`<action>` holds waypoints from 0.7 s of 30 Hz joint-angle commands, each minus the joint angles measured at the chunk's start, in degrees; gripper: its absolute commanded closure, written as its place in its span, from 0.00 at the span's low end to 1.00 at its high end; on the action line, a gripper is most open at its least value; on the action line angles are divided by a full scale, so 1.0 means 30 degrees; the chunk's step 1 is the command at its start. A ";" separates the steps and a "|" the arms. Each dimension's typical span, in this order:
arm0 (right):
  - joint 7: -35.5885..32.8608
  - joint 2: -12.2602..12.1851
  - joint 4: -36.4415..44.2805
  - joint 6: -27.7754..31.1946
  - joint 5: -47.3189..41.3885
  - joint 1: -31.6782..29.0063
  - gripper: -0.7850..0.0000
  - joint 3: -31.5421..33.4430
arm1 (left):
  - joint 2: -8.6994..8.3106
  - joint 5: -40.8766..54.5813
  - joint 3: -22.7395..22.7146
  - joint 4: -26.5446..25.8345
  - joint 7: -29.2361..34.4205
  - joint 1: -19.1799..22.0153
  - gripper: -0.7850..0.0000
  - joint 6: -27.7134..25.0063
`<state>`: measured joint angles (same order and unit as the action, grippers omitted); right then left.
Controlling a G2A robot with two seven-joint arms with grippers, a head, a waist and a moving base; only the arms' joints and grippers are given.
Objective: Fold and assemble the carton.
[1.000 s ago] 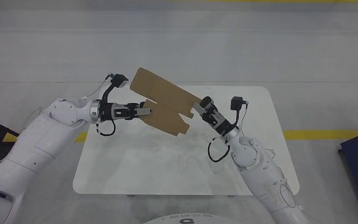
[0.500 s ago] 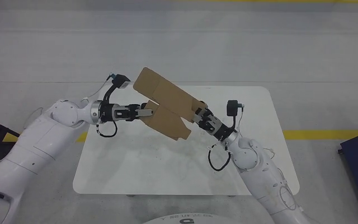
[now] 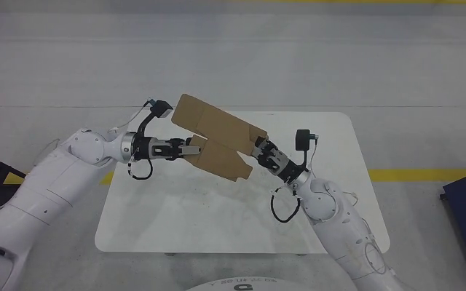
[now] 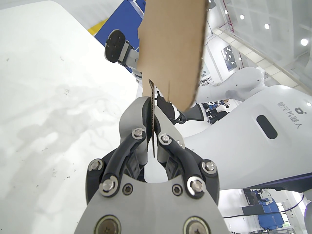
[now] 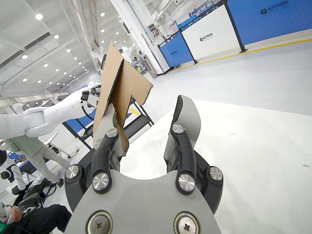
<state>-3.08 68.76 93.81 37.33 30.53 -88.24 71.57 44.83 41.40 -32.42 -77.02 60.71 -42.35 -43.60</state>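
A flat brown carton hangs tilted in the air over the white table. My left gripper is shut on its near-left edge; in the left wrist view the cardboard edge runs between the pinched pads of that gripper. At the carton's right end my right gripper stands open. In the right wrist view one finger of this gripper sits between the carton's two spread layers, while the other finger is free.
The table is bare under the carton, with faint smudges. Its rounded right edge lies behind my right arm. Blue barriers and other robots stand in the hall well away from the table.
My right gripper has stayed at the carton's right end. The carton has tipped and dropped slightly, and the left gripper has kept its hold.
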 commanded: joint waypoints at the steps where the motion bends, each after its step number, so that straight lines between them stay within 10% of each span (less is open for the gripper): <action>1: 0.0022 0.0006 -0.0137 0.0025 -0.0052 0.0084 0.45 -0.0005 | -0.0014 -0.0060 0.0094 0.0101 -0.0066 0.0073 1.00 -0.0065; 21: -0.0818 -0.0087 -0.0212 0.0915 0.0153 0.0290 0.44 -0.0024 | -0.0201 -0.0135 0.1166 -0.0010 0.0239 0.0790 1.00 0.0240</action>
<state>-5.37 68.50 93.16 39.70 30.93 -87.46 71.68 44.27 40.76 -29.05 -76.98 61.36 -40.08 -42.95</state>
